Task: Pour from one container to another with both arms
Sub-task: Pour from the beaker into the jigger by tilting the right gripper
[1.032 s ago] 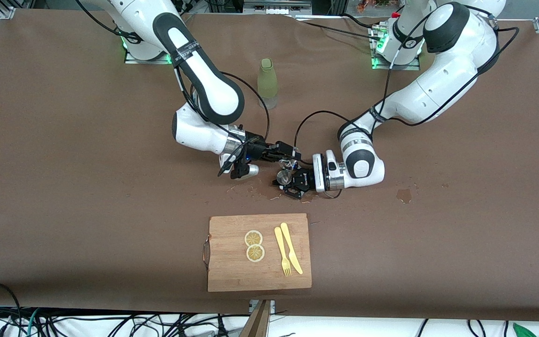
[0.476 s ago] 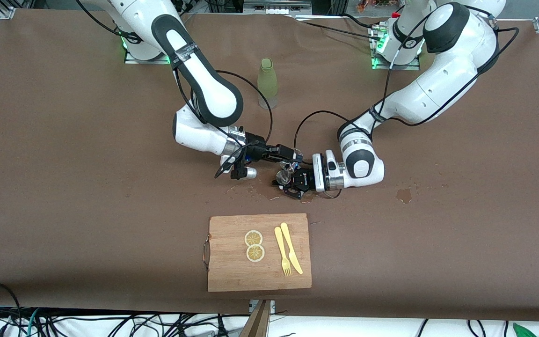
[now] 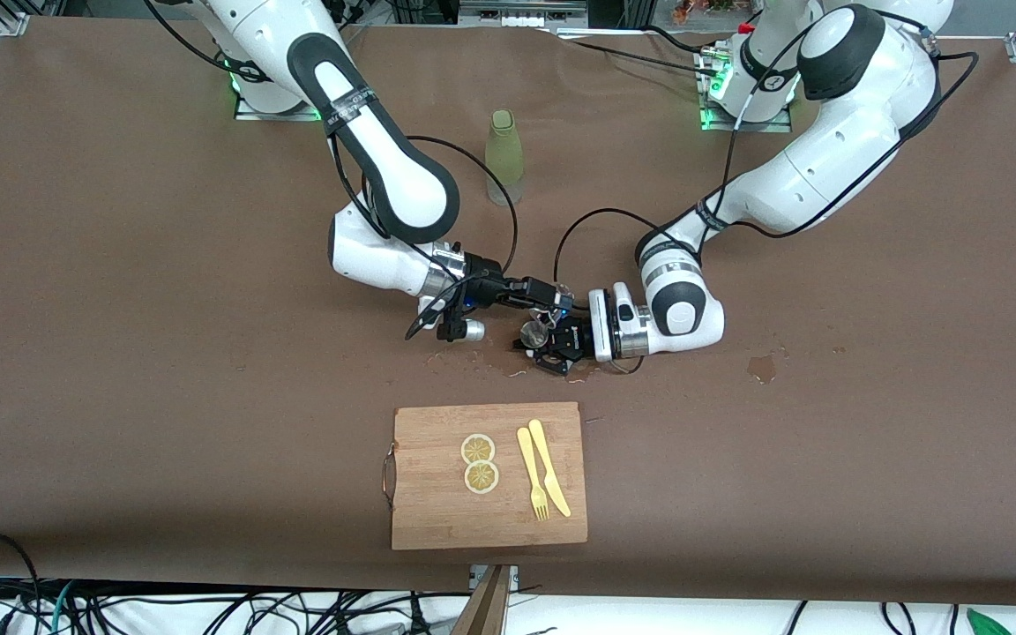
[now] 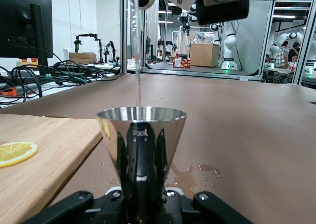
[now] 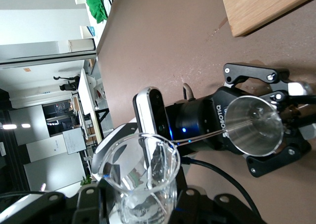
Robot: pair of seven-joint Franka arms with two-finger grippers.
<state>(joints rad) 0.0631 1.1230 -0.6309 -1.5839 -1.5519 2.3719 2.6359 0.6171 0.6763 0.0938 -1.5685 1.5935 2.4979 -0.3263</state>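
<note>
Near the middle of the brown worktop [image 3: 120,353] two white arms meet, each with one pincer, and each pincer is clamped on one vessel. From the right arm's end, the right arm [image 3: 384,176] reaches in high, its right pincer [image 3: 552,300] closed on a clear glass beaker [image 5: 143,169] that is tipped over, its long axis near level and its spout toward the other vessel; a thin stream of water [image 4: 138,70] runs from that spout. Below it the left pincer [image 3: 552,348], on the left arm [image 3: 825,168], grips one metal cup [image 4: 141,135] by its lower part; the cup stands upright, a cone widening upward, mouth open to the stream, held just over wet spots on the worktop. One pale green bottle [image 3: 504,159] stands upright nearer the bases, well apart from both pincers. Nearer the front camera lies one wooden cutting board [image 3: 437,511], its long axis running along the front edge, carrying two lemon slices [image 3: 479,463], one yellow fork [image 3: 533,481] and one yellow knife [image 3: 550,472] side by side. A separate small wet patch [image 3: 762,368] lies toward the left arm's end. Broad bare worktop stretches at both ends, and a strip lies open between the pincers and the board.
</note>
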